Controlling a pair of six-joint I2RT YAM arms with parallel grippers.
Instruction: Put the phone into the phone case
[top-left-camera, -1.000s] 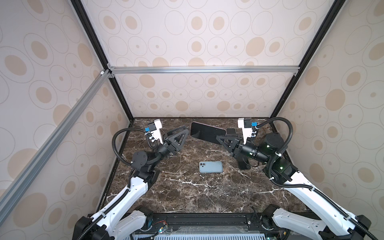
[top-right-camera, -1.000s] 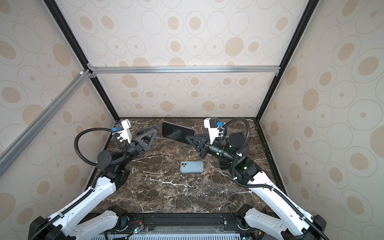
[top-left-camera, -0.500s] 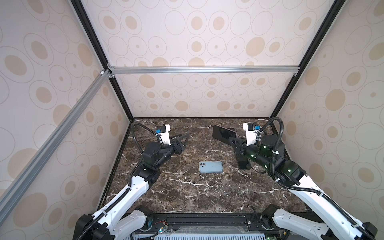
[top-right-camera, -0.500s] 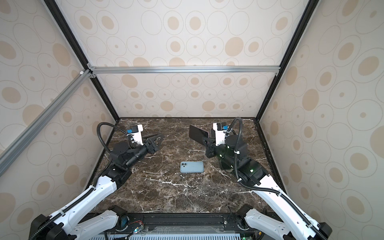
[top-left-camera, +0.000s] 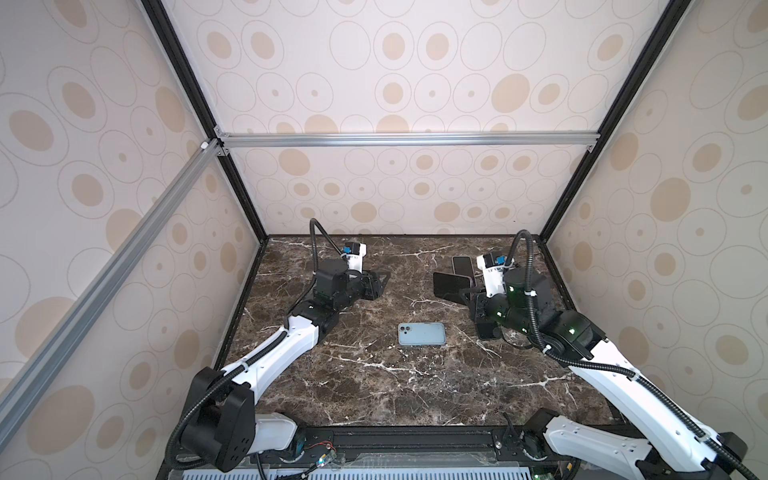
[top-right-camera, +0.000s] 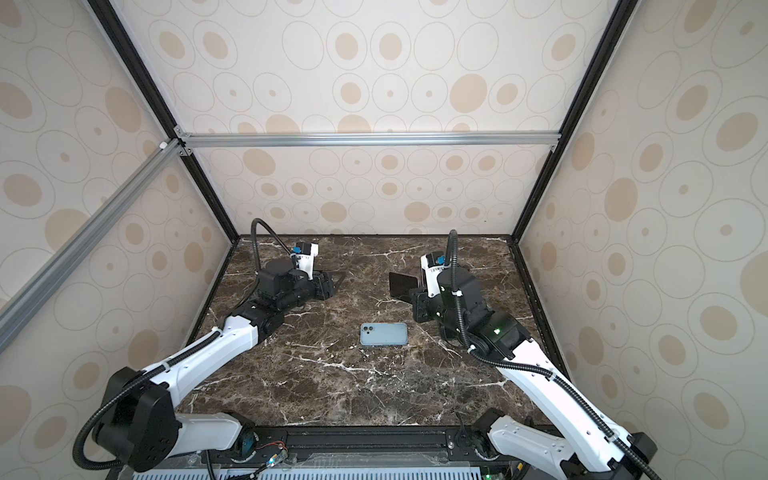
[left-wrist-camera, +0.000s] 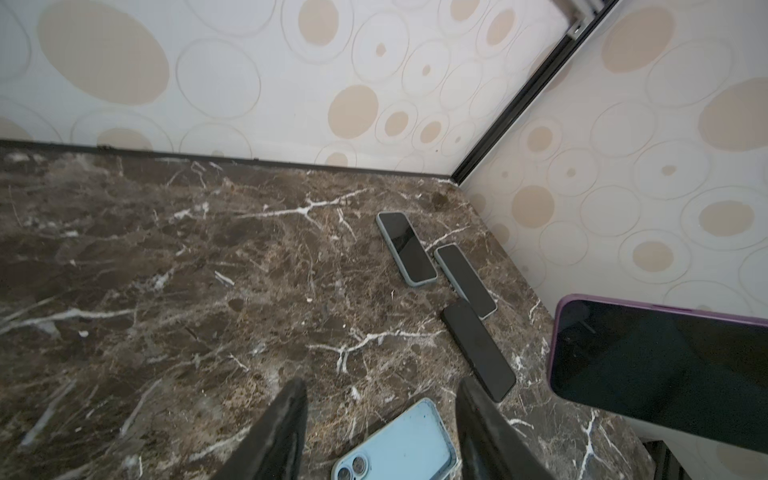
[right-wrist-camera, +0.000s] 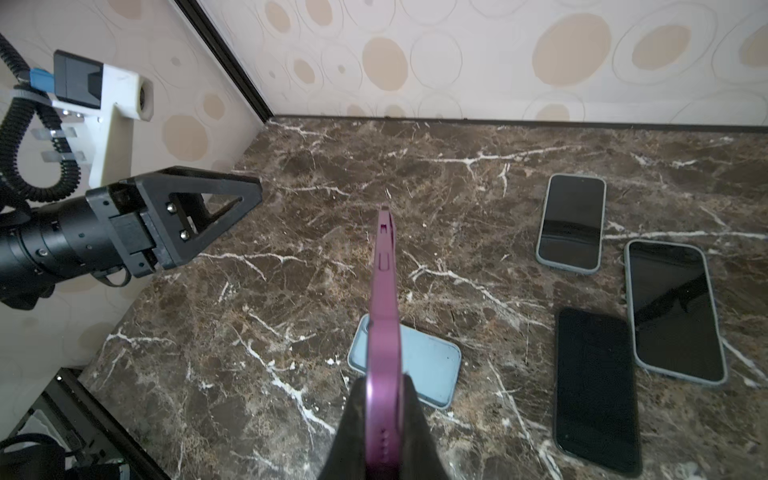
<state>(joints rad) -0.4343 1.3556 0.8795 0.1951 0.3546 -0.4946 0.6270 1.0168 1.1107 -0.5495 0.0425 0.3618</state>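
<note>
In both top views the right end effector (top-left-camera: 468, 291) holds a purple-rimmed phone (top-left-camera: 450, 286) clear of the desk (top-left-camera: 374, 395); the left wrist view shows the left end effector (left-wrist-camera: 382, 388) with jaws apart and empty, near a face-down blue phone (left-wrist-camera: 399, 449); in the right wrist view a purple case (right-wrist-camera: 384, 291) seems to wrap the clamped phone, so probably only setting it down remains.

My dark marble tabletop (top-left-camera: 374, 374) carries a pale blue phone (top-left-camera: 422, 333), lenses up, near its middle. Three more lie on my right, screens up: a blue-rimmed phone (right-wrist-camera: 570, 222), a grey-rimmed phone (right-wrist-camera: 675, 311) and a black phone (right-wrist-camera: 596, 390).
</note>
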